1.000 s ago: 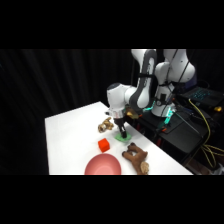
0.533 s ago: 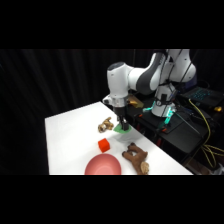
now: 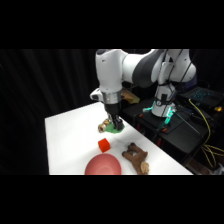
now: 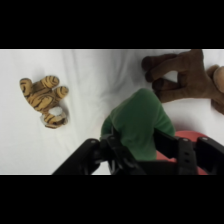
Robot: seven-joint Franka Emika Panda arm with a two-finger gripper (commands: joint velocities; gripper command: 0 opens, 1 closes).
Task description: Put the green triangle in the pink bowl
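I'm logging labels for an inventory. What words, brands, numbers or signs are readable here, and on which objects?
None can be read.
Green triangle, held in the hand: no marking shows.
Pink bowl, red block, tiger toy, brown plush toy: plain.
Equipment behind the table: too blurred to tell.

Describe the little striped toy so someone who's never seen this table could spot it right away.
On the white table, look just under the white arm's gripper, which holds a green block. The small tiger-striped orange and brown toy lies there; unlike the larger plain brown plush toy, it is banded.
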